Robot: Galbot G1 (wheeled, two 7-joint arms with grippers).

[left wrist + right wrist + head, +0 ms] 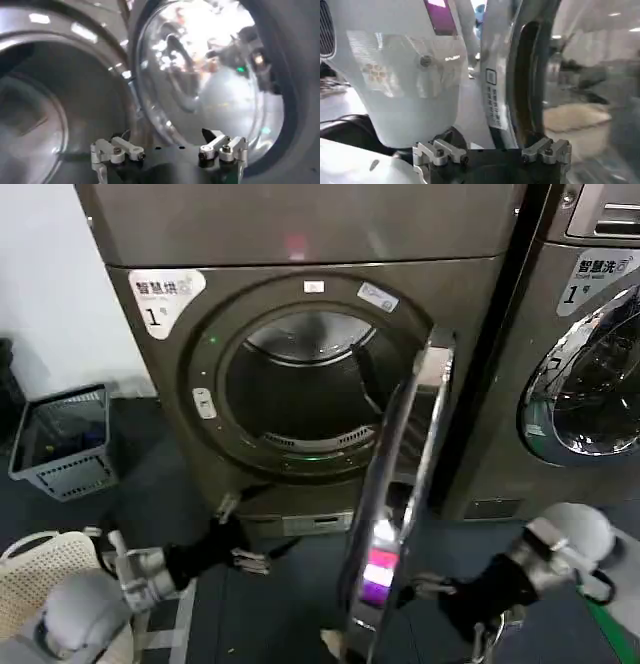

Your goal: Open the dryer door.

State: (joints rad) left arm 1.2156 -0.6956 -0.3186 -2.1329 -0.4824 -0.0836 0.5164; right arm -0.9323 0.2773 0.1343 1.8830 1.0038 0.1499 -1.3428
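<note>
The right gripper [420,586] sits low beside the bottom edge of the dryer door [400,484], fingers spread apart; whether they touch the rim cannot be told. The door stands swung out, edge-on to the head camera. The left gripper [240,556] hangs low before the dryer [300,384], fingers spread, empty. Behind the door the drum [300,394] gapes open. On the dark floor [270,604] left sits a grey basket [65,439], contents unclear. A second machine [585,374] stands right.
</note>
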